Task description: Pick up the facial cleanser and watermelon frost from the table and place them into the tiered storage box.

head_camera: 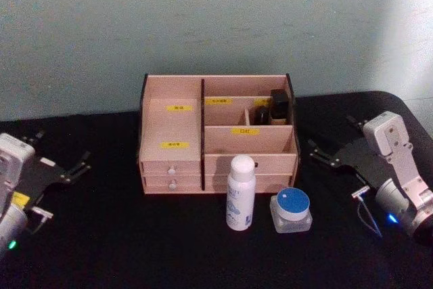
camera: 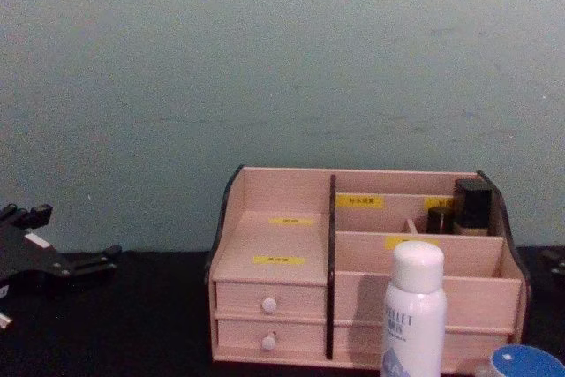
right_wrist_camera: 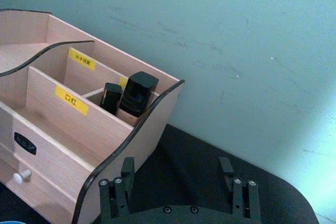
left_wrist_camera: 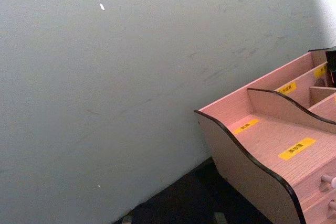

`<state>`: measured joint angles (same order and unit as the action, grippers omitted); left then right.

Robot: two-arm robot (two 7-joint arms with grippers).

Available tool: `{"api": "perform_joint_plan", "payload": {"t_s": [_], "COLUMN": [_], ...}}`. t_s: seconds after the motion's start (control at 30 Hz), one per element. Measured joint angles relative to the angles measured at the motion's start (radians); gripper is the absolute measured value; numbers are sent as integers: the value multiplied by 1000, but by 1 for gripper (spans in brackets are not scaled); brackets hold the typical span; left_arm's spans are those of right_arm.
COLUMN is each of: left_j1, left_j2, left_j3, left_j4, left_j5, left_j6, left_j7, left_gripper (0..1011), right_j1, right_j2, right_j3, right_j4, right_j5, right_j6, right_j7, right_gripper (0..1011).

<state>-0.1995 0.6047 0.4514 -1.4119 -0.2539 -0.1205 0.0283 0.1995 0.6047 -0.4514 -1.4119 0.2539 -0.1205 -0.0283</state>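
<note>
The facial cleanser (head_camera: 241, 193), a tall white bottle with blue print, stands upright nearest me on the black desk (head_camera: 122, 248). Just beside it on the robot's right sits the watermelon frost (head_camera: 291, 210), a squat clear jar with a blue lid. The two stand close but do not touch, both just in front of the organiser's lower right compartments.

Farther back and well out to either side, the arms hang low over the desk. The left gripper (head_camera: 62, 148) is near the left edge, its jaws spread wide and holding nothing. The right gripper (head_camera: 335, 137) is off the box's right end, its jaws likewise wide apart and empty.

Between them stands the tiered storage box (head_camera: 216, 164), pale pink wood with black side edges, yellow labels and two white-knobbed drawers (head_camera: 171, 176) at lower left. Two dark bottles (head_camera: 279, 106) stand in its rear right compartment. Behind it rises a grey-green wall (head_camera: 203, 18).
</note>
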Motion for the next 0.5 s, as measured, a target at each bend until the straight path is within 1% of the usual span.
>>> {"api": "perform_joint_plan", "payload": {"t_s": [0.5], "left_j1": [0], "left_j2": [0], "left_j3": [0], "left_j4": [0], "left_j5": [0], "left_j6": [0], "left_j7": [0], "left_gripper": [1001], "right_j1": [0], "right_j2": [0], "right_j3": [0], "right_j4": [0], "right_j5": [0], "right_j6": [0], "right_j7": [0], "right_gripper": [1002]}}
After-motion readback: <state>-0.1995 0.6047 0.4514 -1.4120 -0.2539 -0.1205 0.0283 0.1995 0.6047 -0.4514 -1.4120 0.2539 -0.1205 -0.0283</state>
